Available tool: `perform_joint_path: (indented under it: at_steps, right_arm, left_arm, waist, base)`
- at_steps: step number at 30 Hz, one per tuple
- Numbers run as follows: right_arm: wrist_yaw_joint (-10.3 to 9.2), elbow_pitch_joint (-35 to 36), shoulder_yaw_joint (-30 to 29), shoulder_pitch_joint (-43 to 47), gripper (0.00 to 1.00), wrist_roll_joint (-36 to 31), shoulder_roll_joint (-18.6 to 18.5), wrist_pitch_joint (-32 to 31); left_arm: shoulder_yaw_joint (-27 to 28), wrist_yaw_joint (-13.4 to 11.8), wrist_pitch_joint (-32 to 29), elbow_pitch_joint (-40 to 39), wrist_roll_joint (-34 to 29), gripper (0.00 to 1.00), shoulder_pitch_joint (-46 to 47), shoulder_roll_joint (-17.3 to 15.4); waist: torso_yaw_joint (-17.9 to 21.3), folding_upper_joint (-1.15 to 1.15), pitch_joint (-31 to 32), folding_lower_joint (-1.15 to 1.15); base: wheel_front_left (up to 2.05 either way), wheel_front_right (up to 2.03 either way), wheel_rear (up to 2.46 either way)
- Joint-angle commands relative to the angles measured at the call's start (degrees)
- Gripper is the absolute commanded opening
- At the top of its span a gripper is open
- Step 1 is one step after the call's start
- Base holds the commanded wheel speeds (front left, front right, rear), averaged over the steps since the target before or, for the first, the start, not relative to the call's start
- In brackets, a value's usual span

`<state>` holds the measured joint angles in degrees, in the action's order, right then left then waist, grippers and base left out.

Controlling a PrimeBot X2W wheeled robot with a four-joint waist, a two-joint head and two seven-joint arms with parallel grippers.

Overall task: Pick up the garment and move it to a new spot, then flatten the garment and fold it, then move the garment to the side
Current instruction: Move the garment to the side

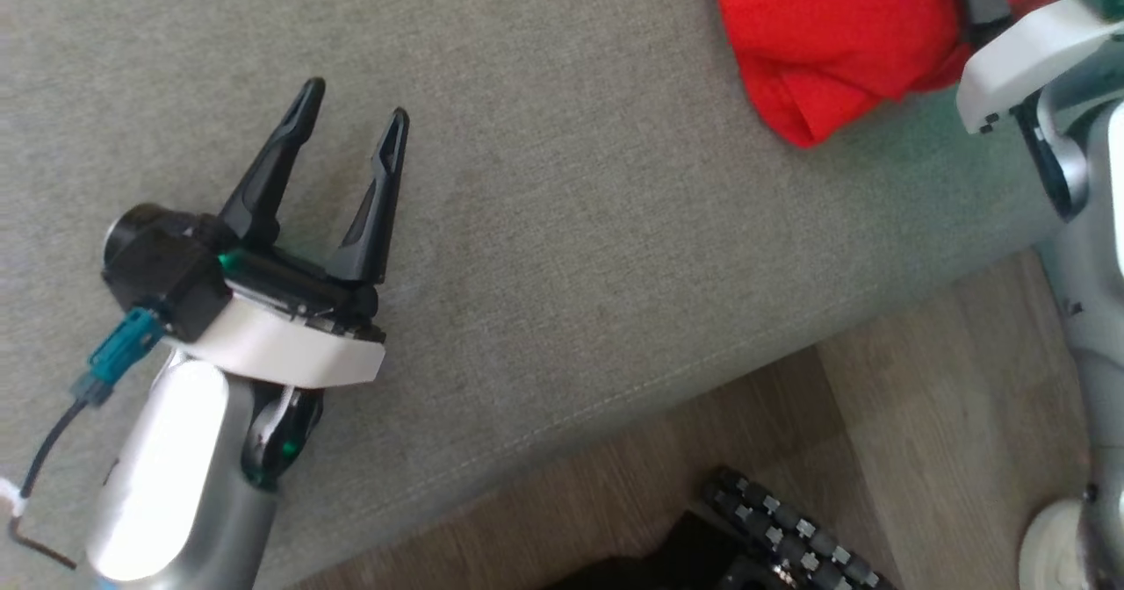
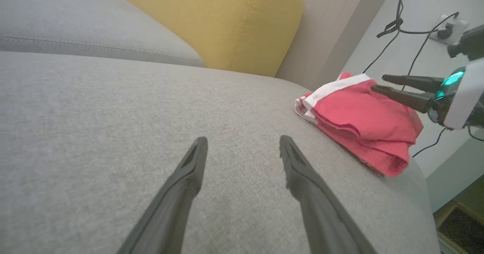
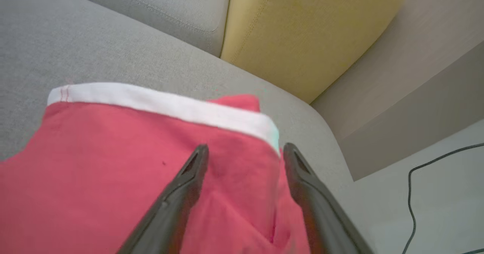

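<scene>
Surface: grey sofa seat (image 1: 562,221), bounded at the back by a yellow cushion (image 2: 215,23); wood floor (image 1: 922,397) is seen below its front edge.

Item: red garment (image 1: 817,37), folded into a thick bundle, with a white band (image 3: 170,104) along its far side. It is laid at the right end of the seat, near the corner.

Left gripper (image 1: 356,101): jaws spread wide, nothing held. It is poised over bare seat, well apart from the garment.

Right gripper (image 3: 245,147): fingers parted, nothing clasped between them. It is placed over the garment near the band; contact with the cloth cannot be judged.

A dark cable (image 3: 410,193) is noted against the pale surface beyond the sofa's end.
</scene>
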<state>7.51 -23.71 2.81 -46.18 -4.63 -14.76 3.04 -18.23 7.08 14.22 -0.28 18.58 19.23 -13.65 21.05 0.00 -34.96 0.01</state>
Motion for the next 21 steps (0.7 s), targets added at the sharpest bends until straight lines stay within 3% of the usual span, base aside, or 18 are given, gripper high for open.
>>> perform_joint_path:
  at_steps: [1, 7, 15, 21]
  right_arm:
    - [-0.02, 2.22, -0.46, 1.71, 1.0, -0.17, -0.57, -0.18]
    - [-0.02, 5.14, -0.83, 2.82, 1.0, -1.31, 0.31, -1.21]
    - [-0.02, 10.56, 3.61, 7.4, 1.0, 1.66, 4.78, -0.81]
    - [-0.02, 12.96, 5.58, 14.56, 1.0, 3.89, 9.15, 2.26]
  left_arm:
    - [1.27, -0.19, -0.13, 1.13, 0.75, 1.0, -1.15, -0.14]
    - [0.92, -0.23, 0.59, 3.86, 1.59, 1.0, -1.09, 3.02]
    - [4.67, -0.28, 0.76, 5.32, 2.61, 1.0, -3.9, 8.27]
    - [8.35, -0.54, 0.77, 5.4, 3.06, 1.0, -8.01, 10.27]
  waist:
    - [-0.66, 0.0, 1.13, -0.01]
    - [-3.69, 0.0, 6.39, -0.01]
    - [-10.44, 0.0, 15.84, -0.01]
    - [-15.71, 0.0, 21.93, -0.01]
  base:
    - [0.0, 0.0, 0.0]
    - [0.0, 0.0, 0.0]
    - [0.0, 0.0, 0.0]
    - [0.0, 0.0, 0.0]
